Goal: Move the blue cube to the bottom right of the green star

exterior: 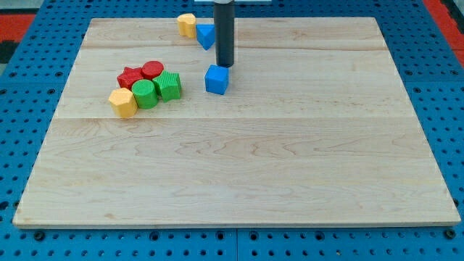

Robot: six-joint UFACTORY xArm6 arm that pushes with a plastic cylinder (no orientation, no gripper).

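The blue cube [216,80] sits on the wooden board, left of centre in the upper part of the view. My tip [225,64] is just above and slightly right of it, touching or nearly touching its top edge. The green star [170,85] lies to the cube's left, at the right end of a cluster of blocks. A gap of about a block's width separates the cube from the star.
The cluster also holds a green cylinder [144,94], a yellow hexagonal block [123,103], a red star [130,76] and a red cylinder [152,70]. A yellow block [188,25] and a blue triangular block [206,35] sit near the board's top edge [290,19].
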